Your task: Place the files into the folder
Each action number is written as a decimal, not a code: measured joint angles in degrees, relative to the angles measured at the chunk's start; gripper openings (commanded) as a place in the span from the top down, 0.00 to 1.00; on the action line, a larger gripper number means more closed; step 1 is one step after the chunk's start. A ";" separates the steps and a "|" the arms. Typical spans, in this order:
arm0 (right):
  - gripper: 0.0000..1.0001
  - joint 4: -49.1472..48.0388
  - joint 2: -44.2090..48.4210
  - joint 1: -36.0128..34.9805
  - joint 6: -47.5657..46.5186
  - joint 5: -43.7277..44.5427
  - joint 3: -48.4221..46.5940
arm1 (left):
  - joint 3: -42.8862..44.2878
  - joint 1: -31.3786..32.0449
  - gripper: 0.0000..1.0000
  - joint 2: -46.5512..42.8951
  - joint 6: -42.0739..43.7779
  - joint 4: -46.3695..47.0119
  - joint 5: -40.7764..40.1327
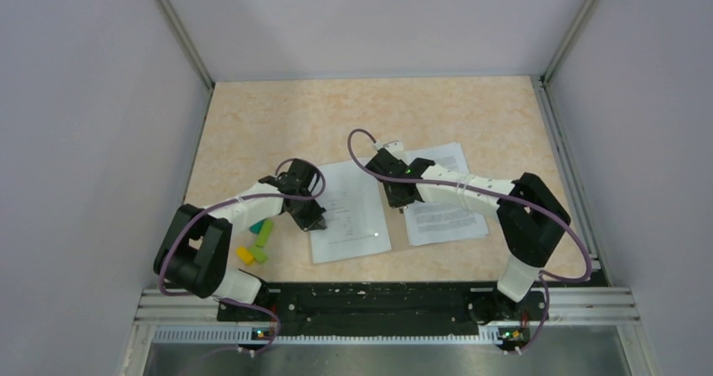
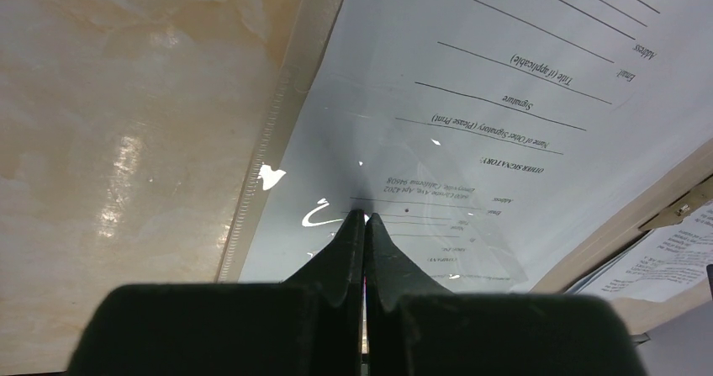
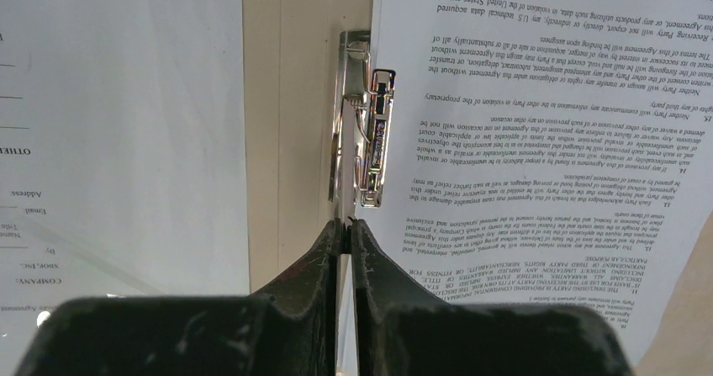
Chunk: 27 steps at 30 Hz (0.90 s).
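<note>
Speckled beige tabletop (image 1: 336, 115) between plain grey walls, with the folder lying open and the files resting on it, both arms reaching over them.

The folder (image 3: 286, 98) lay flat near the middle of the table, so covered that little showed beyond its tan spine strip, on which a metal clip (image 3: 370, 132) sat. The files (image 1: 353, 216) lay on it as white printed sheets, one on either side of the spine. The left gripper (image 2: 365, 217) had its fingers pressed fully together, tips resting on the glossy left sheet near that sheet's left edge. The right gripper (image 3: 344, 225) hung over the spine with its fingers drawn to a narrow slit at the clip's near end; whether they pinched the clip could not be told. Small coloured blocks (image 1: 256, 243) lay just left of the files.
</note>
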<state>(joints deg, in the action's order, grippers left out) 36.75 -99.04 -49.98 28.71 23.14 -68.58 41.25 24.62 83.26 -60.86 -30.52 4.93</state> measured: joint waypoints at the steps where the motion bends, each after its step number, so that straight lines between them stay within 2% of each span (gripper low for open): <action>1: 0.96 -0.39 0.20 0.00 0.07 0.02 0.42 | 0.02 -0.09 1.00 0.04 -0.13 -0.02 0.11; 7: 1.00 -3.23 1.51 0.00 0.92 0.13 2.99 | 0.00 -0.50 1.00 0.28 -0.59 -0.09 0.59; 27: 1.00 -8.50 2.67 0.00 3.04 -0.26 7.85 | 0.00 -0.92 1.00 0.28 -0.79 -0.11 1.11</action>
<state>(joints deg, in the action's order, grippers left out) 28.25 -96.38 -49.98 31.75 22.87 -60.73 41.25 23.70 83.55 -61.65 -30.63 6.04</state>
